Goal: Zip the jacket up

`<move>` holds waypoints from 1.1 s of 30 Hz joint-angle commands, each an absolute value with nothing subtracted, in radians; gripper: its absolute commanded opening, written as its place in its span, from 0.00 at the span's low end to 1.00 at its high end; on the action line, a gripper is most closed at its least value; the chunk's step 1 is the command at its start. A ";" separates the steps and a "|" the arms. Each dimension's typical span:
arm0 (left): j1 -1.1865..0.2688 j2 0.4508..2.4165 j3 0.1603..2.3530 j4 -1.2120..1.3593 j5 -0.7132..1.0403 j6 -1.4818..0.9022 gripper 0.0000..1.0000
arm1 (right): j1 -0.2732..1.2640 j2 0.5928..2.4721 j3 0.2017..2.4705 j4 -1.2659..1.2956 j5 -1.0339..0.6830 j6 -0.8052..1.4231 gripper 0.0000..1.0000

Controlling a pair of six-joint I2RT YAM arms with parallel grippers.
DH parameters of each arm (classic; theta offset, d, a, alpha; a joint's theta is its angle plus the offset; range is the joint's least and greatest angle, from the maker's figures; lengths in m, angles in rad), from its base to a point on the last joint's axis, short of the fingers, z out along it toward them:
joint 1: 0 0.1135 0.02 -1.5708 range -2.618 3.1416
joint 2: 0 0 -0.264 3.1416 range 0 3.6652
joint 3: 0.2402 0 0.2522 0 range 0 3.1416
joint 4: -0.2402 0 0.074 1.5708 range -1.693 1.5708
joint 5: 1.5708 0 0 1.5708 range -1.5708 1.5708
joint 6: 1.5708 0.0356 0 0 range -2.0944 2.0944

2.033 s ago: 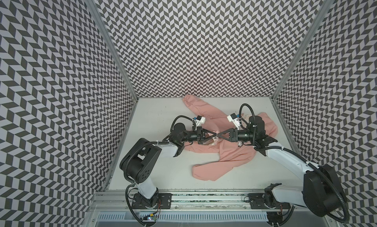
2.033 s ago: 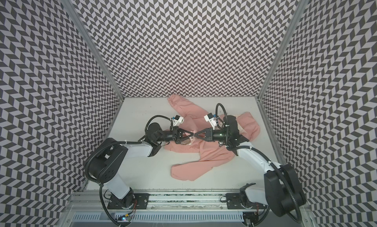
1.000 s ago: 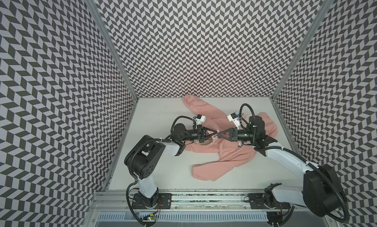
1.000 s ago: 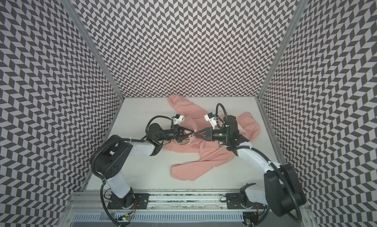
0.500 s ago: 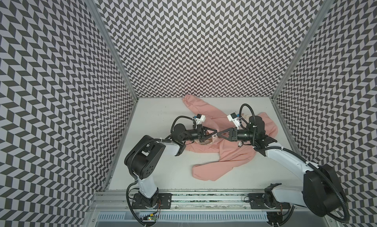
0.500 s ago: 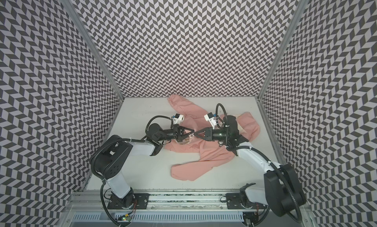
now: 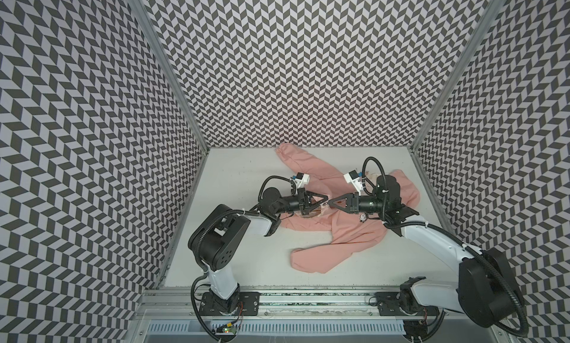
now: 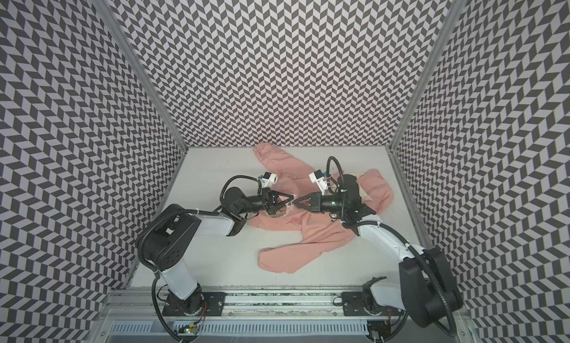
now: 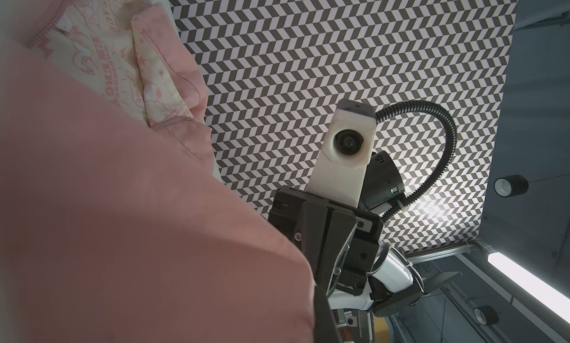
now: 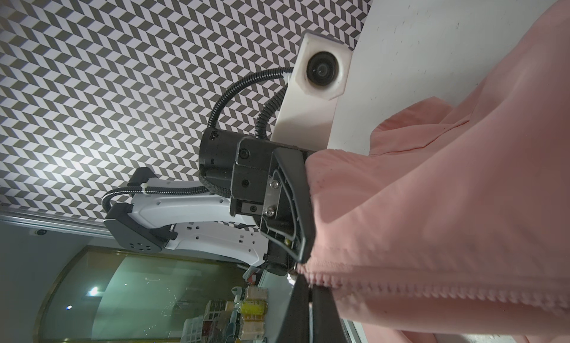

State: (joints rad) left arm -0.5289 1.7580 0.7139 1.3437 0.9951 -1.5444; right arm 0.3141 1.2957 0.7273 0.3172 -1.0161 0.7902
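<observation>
Now the pink jacket [image 7: 340,233] lies crumpled in the middle of the white table [image 7: 240,178]. One sleeve points to the back wall and one to the front. Both grippers are held well above the table and meet tip to tip over it. The left gripper [image 7: 326,199] is pinched shut on a fold of pink cloth. The right gripper [image 7: 331,203] is pinched shut too, and it seems to hold the end of the zipper [image 10: 431,290]. Cream lining [image 9: 101,48] with pink words peeks out.
</observation>
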 commanded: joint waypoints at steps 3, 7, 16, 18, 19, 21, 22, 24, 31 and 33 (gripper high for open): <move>-0.538 1.715 0.697 1.414 0.932 -1.547 0.00 | 0.327 1.283 0.701 0.355 -1.025 0.801 0.01; -0.539 1.707 0.687 1.414 0.906 -1.538 0.00 | 0.327 1.289 0.694 0.363 -1.020 0.809 0.01; -0.538 1.697 0.665 1.415 0.862 -1.525 0.00 | 0.327 1.298 0.686 0.391 -1.013 0.834 0.00; -0.538 1.694 0.657 1.415 0.849 -1.523 0.00 | 0.327 1.296 0.684 0.392 -1.007 0.836 0.00; -0.539 1.692 0.655 1.414 0.845 -1.522 0.00 | 0.327 1.293 0.684 0.390 -1.004 0.836 0.00; -0.539 1.690 0.649 1.415 0.838 -1.520 0.00 | 0.328 1.291 0.684 0.387 -0.997 0.836 0.00; -0.538 1.690 0.647 1.415 0.838 -1.522 0.00 | 0.327 1.290 0.684 0.386 -0.995 0.839 0.00; -0.539 1.690 0.651 1.415 0.846 -1.523 0.04 | 0.327 1.287 0.686 0.387 -0.988 0.840 0.00; -0.539 1.683 0.639 1.414 0.844 -1.525 0.45 | 0.327 1.287 0.696 0.393 -0.979 0.862 0.00; -0.536 1.678 0.629 1.414 0.843 -1.520 0.58 | 0.327 1.285 0.698 0.391 -0.974 0.865 0.00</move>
State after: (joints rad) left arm -0.5392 1.7084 0.6453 1.3655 0.8452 -1.5173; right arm 0.3210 1.2961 0.6968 0.3573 -0.9817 0.8516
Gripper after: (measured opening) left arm 0.540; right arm 0.048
